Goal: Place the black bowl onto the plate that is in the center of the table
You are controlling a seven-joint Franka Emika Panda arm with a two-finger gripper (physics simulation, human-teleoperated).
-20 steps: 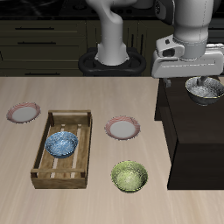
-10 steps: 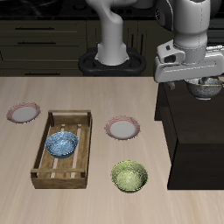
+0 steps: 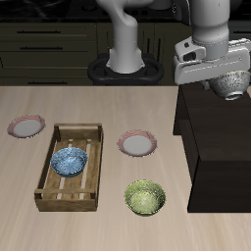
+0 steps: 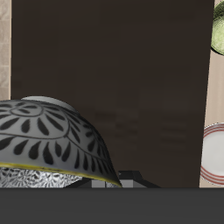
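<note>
My gripper (image 3: 226, 84) is shut on the rim of the black bowl (image 3: 233, 85) and holds it in the air above the dark raised cabinet (image 3: 214, 147). In the wrist view the black bowl (image 4: 52, 140) fills the near field, tilted, with its dark patterned outside and silvery speckled inside showing. The plate in the center of the table (image 3: 137, 144) is white with a pink rim and nothing lies on it. It sits on the beige table (image 3: 108, 108), beside the cabinet and lower than the bowl. Its edge shows in the wrist view (image 4: 215, 149).
A wooden tray (image 3: 51, 186) holds a blue patterned bowl (image 3: 69, 162). A green bowl (image 3: 145, 197) sits near the table's front edge, and shows in the wrist view (image 4: 219, 26). A second plate (image 3: 26, 125) lies to the left of the tray.
The gripper has risen with the black bowl, lifting it off the cabinet top. Nothing else moved.
</note>
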